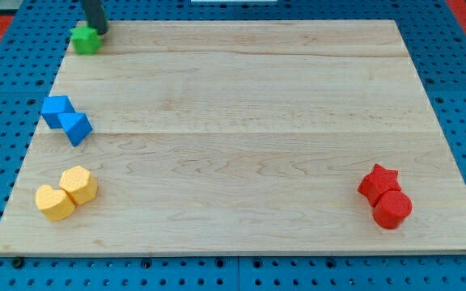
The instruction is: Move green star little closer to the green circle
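One dark rod upright at view's top-left, my tip [101,31] touching green star [86,39], no end effector jaws.

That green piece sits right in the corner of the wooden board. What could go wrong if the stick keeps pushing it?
The green block lies at the board's top-left corner, so a push toward the view's left could slide it off. My tip touches its right side; an off-centre push may spin it. A second green block shows partly behind the rod.

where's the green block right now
The green block sits at the board's top-left corner in the camera view, with my tip touching its upper right side. Its nearest neighbour is the green circle, partly hidden behind the rod.
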Controlling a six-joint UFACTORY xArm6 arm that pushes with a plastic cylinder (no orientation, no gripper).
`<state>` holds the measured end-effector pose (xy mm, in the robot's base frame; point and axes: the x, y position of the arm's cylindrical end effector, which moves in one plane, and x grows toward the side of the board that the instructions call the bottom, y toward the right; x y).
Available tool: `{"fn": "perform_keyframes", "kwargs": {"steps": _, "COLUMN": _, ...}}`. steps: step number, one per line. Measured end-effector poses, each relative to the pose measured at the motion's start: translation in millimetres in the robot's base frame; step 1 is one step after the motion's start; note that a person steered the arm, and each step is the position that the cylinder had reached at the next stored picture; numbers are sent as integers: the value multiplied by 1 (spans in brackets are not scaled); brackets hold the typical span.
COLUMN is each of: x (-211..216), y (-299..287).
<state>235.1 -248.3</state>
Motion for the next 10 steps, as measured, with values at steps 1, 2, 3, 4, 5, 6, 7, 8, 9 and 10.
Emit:
{"fn": "perform_keyframes", "kwargs": {"steps": 1, "x": 41, "y": 23}}
{"fn": "perform_keyframes", "kwargs": {"steps": 2, "x": 61, "y": 72}}
{"fn": "perform_keyframes", "kwargs": {"steps": 3, "x": 105, "y": 5}}
{"fn": "perform_keyframes", "kwargs": {"steps": 4, "x": 102, "y": -56}}
{"fn": "perform_keyframes", "kwargs": {"steps": 5, "x": 77, "y": -36}}
{"fn": "perform_keyframes", "kwargs": {"steps": 6, "x": 62, "y": -12}}
{"fn": "perform_keyframes", "kwargs": {"steps": 7, "x": 77, "y": -30}}
{"fn": "perform_keyframes", "kwargs": {"steps": 8, "x": 78, "y": -56}}
{"fn": "perform_keyframes", "kwargs": {"steps": 9, "x": 50, "y": -7}}
{"fn": "perform_keyframes", "kwargs": {"steps": 10, "x": 25, "y": 25}}
